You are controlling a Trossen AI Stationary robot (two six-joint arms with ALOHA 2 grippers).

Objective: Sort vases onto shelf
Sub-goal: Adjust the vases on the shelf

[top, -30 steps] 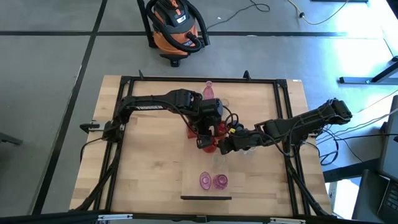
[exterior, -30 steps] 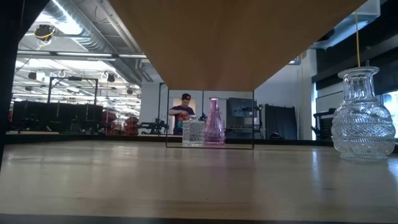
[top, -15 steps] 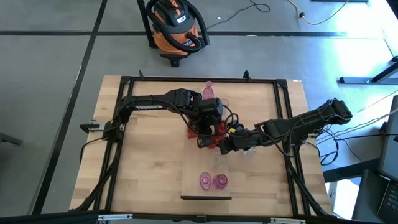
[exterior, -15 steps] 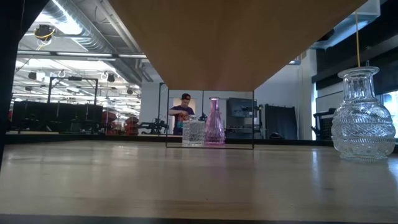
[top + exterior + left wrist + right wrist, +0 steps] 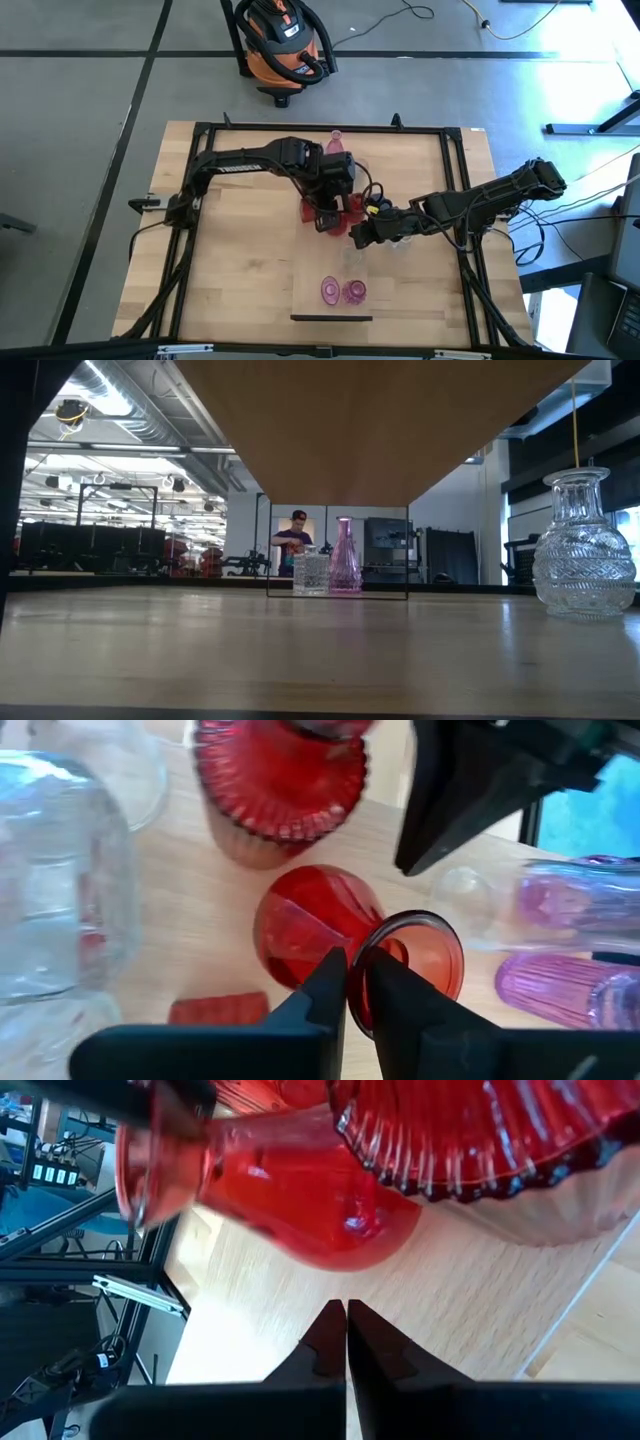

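Though hemmed by red vases (image 5: 283, 785), left gripper (image 5: 348, 982) pinching red vase rim (image 5: 440, 955); right gripper (image 5: 346, 1330) closed.

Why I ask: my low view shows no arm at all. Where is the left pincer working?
Observer: The left pincer is at mid-table, over a cluster of red vases.
Operator: Has it got one?
Observer: Yes. In the left wrist view its fingers pinch the rim of a red vase.
Operator: And the right arm?
Observer: The right pincer is shut and empty, just beside that cluster. Two pink vases already stand on the shelf.
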